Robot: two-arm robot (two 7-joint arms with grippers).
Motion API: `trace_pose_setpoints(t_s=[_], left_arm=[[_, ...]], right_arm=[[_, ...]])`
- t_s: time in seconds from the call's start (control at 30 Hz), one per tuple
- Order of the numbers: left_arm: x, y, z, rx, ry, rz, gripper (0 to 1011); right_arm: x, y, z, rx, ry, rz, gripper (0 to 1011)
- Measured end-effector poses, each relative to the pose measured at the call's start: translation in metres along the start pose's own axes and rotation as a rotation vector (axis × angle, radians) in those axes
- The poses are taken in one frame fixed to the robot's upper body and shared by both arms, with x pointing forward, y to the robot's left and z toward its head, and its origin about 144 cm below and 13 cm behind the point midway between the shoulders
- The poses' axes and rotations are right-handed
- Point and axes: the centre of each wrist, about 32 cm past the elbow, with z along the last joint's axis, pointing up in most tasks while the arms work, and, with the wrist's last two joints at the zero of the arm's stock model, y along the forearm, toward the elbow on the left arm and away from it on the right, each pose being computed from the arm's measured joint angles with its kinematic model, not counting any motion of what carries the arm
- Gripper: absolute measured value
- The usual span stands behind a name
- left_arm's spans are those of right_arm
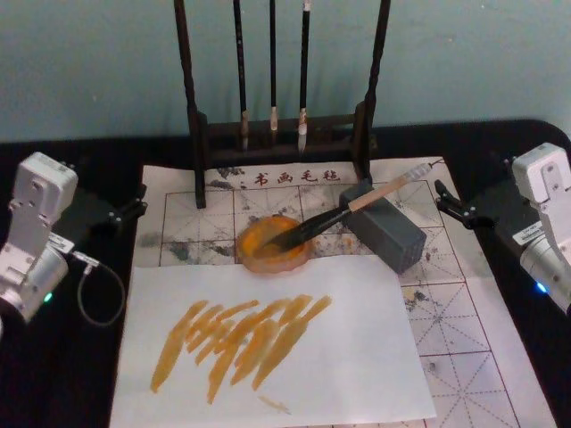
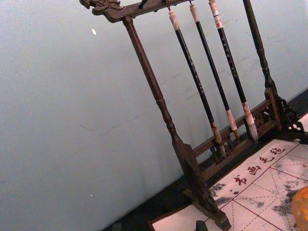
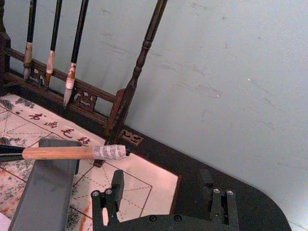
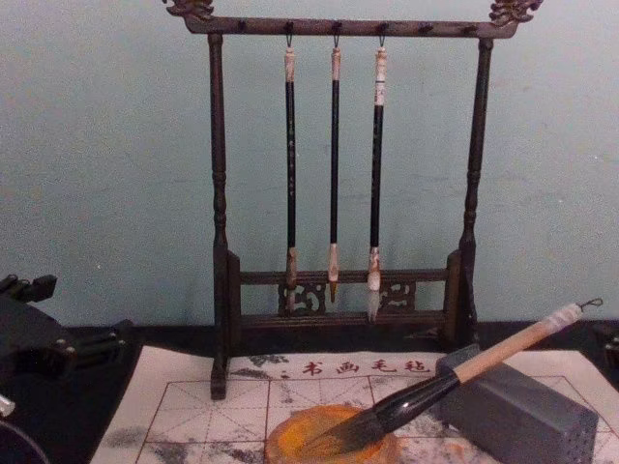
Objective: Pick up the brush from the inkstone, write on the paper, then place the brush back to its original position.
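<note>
At the right edge of the table (image 1: 53,383) the right gripper (image 1: 443,198) hangs wide open and empty, just off the paper (image 1: 178,223). The left gripper (image 1: 136,201) mirrors it at the left edge, likewise spread and empty. Between them the brush (image 1: 343,212) lies slanted, bristles in the orange dish (image 1: 254,259), shaft resting on a grey block (image 1: 393,236). Nearer, a white sheet (image 1: 357,357) bears orange strokes.
</note>
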Motion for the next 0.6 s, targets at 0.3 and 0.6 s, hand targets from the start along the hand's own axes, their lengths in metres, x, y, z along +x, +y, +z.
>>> trace_pose_setpoints(t_s=[0.3,0.6], left_arm=[[0.0000,0.0000,0.0000,0.000,0.000,0.000,1001],[0.0000,0.0000,0.0000,0.000,0.000,0.000,1001]], right_arm=[[0.0000,0.0000,0.0000,0.000,0.000,0.000,1000],[0.0000,0.0000,0.0000,0.000,0.000,0.000,1000]])
